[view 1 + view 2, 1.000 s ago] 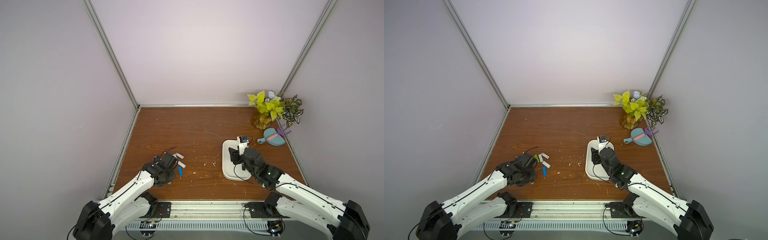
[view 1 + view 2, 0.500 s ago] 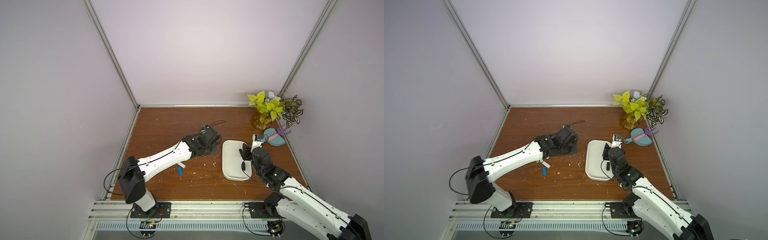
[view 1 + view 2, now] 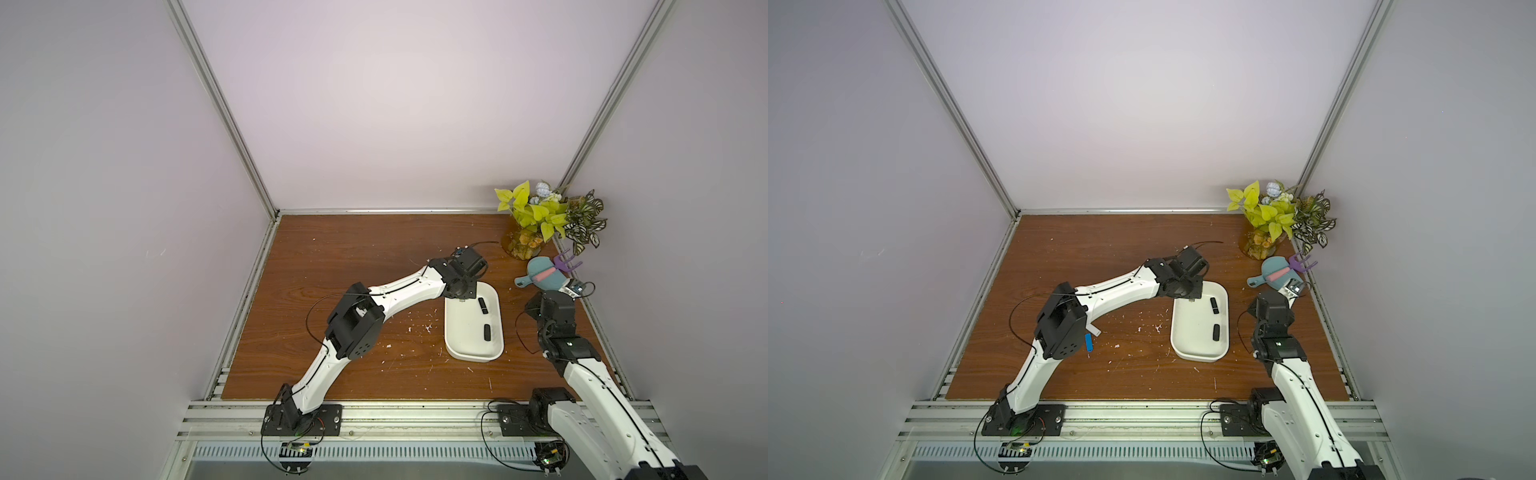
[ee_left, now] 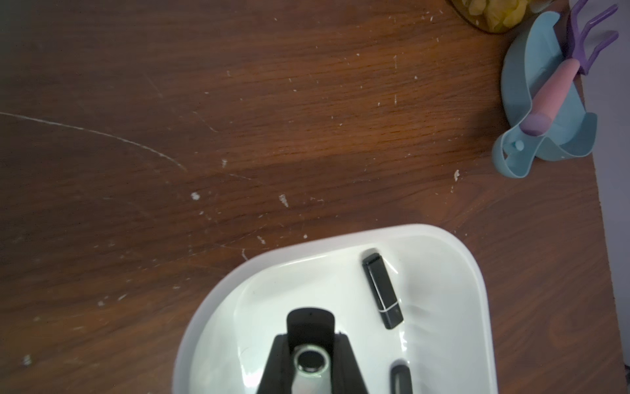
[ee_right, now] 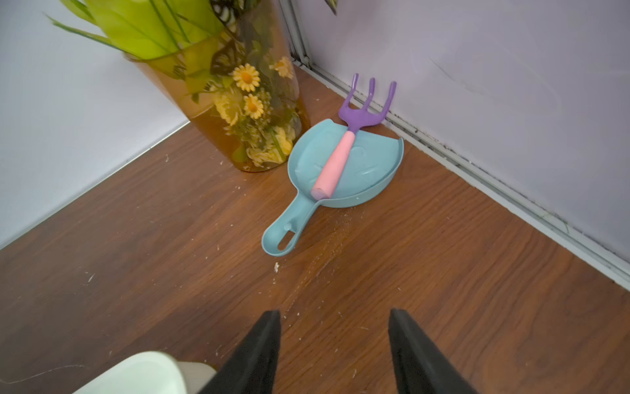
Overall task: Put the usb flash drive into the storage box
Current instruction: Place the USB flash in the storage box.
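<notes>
We have the left pincer clamped on a flash drive, silver with a dark end. It hangs over the inside of the storage box, at the box corner nearest the far edge of the surface. Whether the drive touches the box floor we cannot tell. Two black sticks already lie in the box, apart from each other: one by the far wall, one nearer the middle. The right pincer stands apart and empty over bare wood, between the box and the dustpan by the right edge of the surface.

We judge the carry as good as done. What is left for this drive is to part the jaws and let it settle inside the walls. In a top view a blue stick lies on the surface toward the near left corner, beside the left arm's elbow. A small white piece lies just beside it, so more trips look likely.
</notes>
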You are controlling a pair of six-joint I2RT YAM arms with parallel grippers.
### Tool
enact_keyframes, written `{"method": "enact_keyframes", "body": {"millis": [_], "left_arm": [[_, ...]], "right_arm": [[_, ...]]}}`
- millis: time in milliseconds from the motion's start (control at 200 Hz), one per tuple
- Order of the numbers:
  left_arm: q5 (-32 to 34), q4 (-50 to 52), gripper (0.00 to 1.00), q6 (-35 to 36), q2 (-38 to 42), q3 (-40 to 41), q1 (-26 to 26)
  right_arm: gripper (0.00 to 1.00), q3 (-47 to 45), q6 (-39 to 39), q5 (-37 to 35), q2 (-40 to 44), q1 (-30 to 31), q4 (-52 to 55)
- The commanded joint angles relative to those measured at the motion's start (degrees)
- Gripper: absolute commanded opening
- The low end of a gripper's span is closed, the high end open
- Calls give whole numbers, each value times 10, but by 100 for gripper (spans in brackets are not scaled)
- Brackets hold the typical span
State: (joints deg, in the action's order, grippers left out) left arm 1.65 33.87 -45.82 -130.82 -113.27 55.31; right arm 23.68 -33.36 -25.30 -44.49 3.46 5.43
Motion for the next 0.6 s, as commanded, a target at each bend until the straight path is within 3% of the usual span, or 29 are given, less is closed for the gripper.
{"method": "enact_keyframes", "body": {"millis": [0, 245, 595], "left_arm": [[-12, 12, 0, -2, -34, -50, 17], [8, 12, 0, -17, -97, -91, 21], [-15, 11, 0, -14, -151, -140, 22]], "right_arm": [[57, 6, -14, 53, -5, -6, -29], [56, -1, -15, 71, -8, -7, -49], [57, 0, -13, 98, -17, -7, -57]]}}
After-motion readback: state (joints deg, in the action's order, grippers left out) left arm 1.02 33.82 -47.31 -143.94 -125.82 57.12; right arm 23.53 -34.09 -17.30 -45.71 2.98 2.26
